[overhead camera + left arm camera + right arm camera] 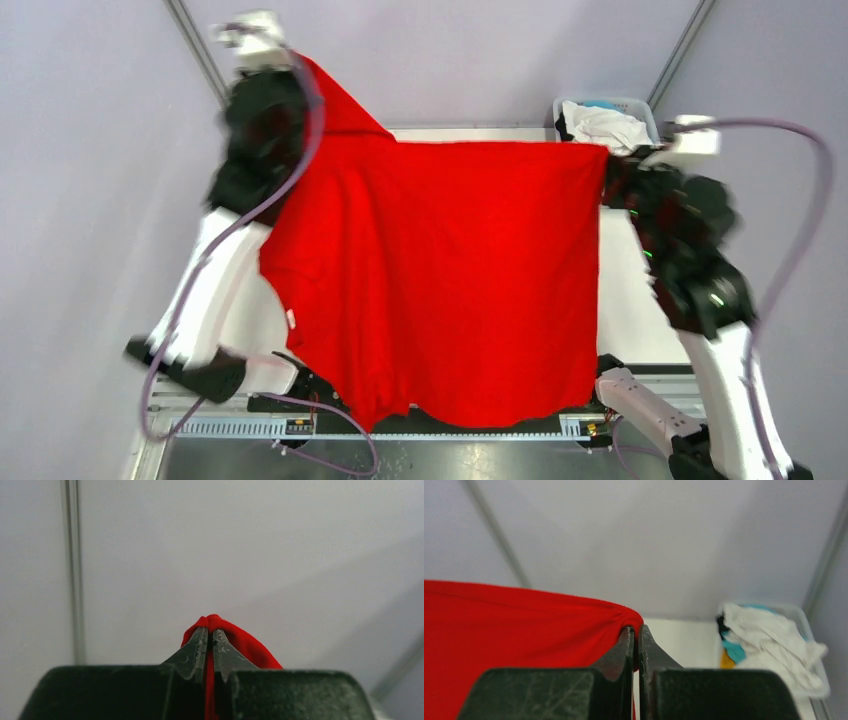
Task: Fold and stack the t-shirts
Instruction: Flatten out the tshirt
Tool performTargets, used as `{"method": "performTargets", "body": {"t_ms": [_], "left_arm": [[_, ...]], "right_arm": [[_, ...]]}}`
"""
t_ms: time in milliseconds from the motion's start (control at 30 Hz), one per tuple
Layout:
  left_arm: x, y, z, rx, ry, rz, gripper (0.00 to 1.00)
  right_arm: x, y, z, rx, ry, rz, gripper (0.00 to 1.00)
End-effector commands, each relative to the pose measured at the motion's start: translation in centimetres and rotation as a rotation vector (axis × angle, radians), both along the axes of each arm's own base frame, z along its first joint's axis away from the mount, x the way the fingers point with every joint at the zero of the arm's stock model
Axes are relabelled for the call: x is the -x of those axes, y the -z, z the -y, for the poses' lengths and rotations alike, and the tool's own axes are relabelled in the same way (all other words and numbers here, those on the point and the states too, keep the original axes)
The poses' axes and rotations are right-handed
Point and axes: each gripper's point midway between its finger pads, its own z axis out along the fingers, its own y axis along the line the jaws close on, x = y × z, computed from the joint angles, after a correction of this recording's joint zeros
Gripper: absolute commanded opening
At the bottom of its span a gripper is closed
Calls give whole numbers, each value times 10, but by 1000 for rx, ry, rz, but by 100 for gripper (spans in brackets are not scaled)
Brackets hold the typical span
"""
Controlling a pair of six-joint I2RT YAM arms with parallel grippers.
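The bright red t-shirt (450, 270) hangs spread in the air over the table, held by two top corners. My left gripper (303, 62) is raised high at the back left and is shut on one corner; the red cloth (250, 650) bunches over its tips (210, 630). My right gripper (607, 158) is shut on the other corner at the back right, the red cloth (524, 630) stretching left from its tips (636, 628). The shirt's lower hem hangs down to the near table edge. White, turquoise and black shirts (769, 635) lie piled in the basket.
A white lattice-sided basket (640, 108) stands at the table's back right corner, just behind my right gripper; it also shows in the right wrist view (811, 630). The white table (625, 290) shows right of the hanging shirt. Grey walls and frame posts surround the table.
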Motion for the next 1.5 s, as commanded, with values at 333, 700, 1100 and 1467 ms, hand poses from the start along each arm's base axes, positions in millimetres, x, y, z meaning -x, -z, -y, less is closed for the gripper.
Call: {"method": "performTargets", "body": {"t_ms": [333,700,1100,1467], "left_arm": [[-258,366,41,-337,-151,-812,61],[-205,387,55,8,12,-875,99],[-200,492,60,366,164,-1108,93],[-206,529,57,421,149,-1169,52]], "right_arm": [[-219,297,-17,180,231,-659,87],[-172,330,-63,-10,-17,-769,100],[-116,410,-95,-101,-185,-1038,99],[-111,425,-83,-63,-118,-1097,99]]}}
